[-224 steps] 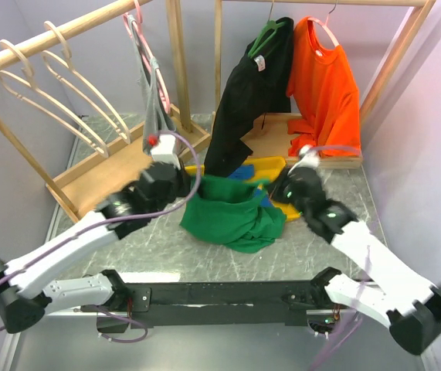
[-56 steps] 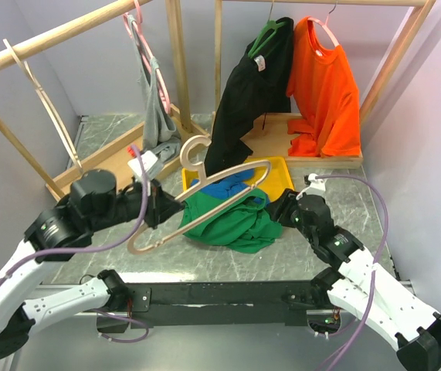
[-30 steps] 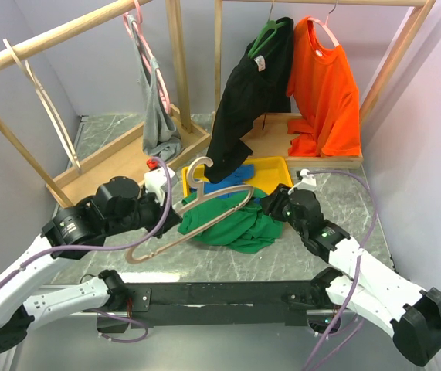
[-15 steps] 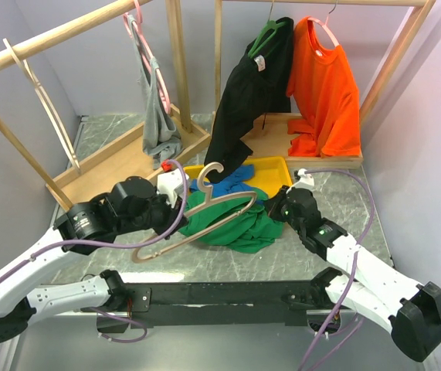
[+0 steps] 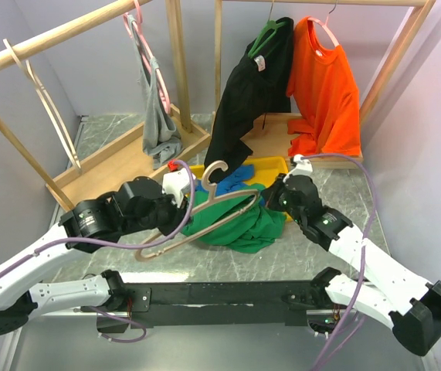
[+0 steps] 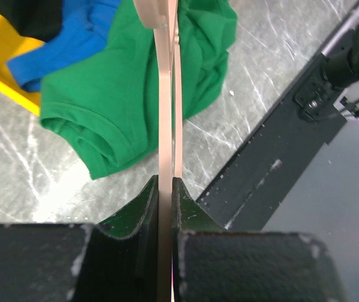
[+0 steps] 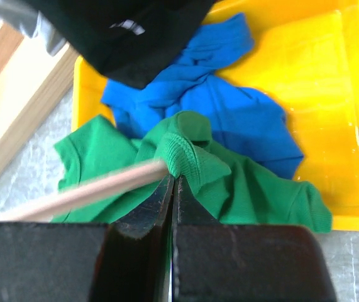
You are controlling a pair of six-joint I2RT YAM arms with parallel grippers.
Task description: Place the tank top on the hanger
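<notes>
The green tank top (image 5: 239,226) lies bunched on the table, partly over the tray's front edge. My left gripper (image 5: 175,222) is shut on a sloping arm of the wooden hanger (image 5: 218,202), which hangs slanted over the tank top with its hook (image 5: 215,173) pointing up. In the left wrist view the hanger (image 6: 166,94) runs straight out from the shut left gripper (image 6: 165,189) above the tank top (image 6: 129,100). My right gripper (image 5: 271,199) is shut on the tank top's ribbed edge (image 7: 188,154). The hanger (image 7: 104,187) passes blurred just left of the right gripper (image 7: 173,181).
A yellow tray (image 5: 272,164) behind the tank top holds a blue garment (image 7: 229,107). Wooden racks stand at the back: a black garment (image 5: 247,93) and an orange shirt (image 5: 328,85) on the right, a grey top (image 5: 157,124) and a spare wooden hanger (image 5: 42,100) on the left.
My left arm has carried the hanger to the right, over the tank top. My right gripper has shut on the green fabric and drawn it slightly up.
</notes>
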